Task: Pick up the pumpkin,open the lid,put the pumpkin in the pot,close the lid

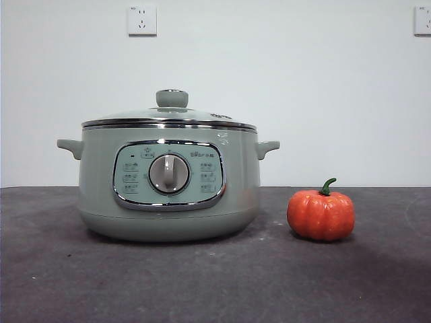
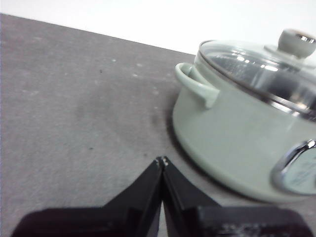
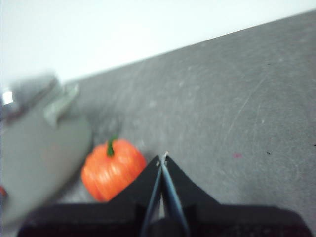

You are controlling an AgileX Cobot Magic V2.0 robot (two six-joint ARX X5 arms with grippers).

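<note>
Left gripper (image 2: 162, 160) is clenched on nothing, tips touching, above bare table (image 2: 74, 113) near the pot's side handle (image 2: 195, 84). Sage-green electric cooker pot (image 1: 168, 182) stands left of centre, chrome-framed panel w/ silver dial (image 1: 169, 173) facing front; lid (image 1: 168, 118) sits on it, knob (image 1: 172, 98) up. Small orange pumpkin (image 1: 321, 214) stands upright on the table right of the pot, apart from it, green stem up. Right gripper (image 3: 162, 158) is clenched empty too, well back from the pumpkin (image 3: 112, 168), not touching. Wall sockets (image 1: 142, 20) behind
</note>
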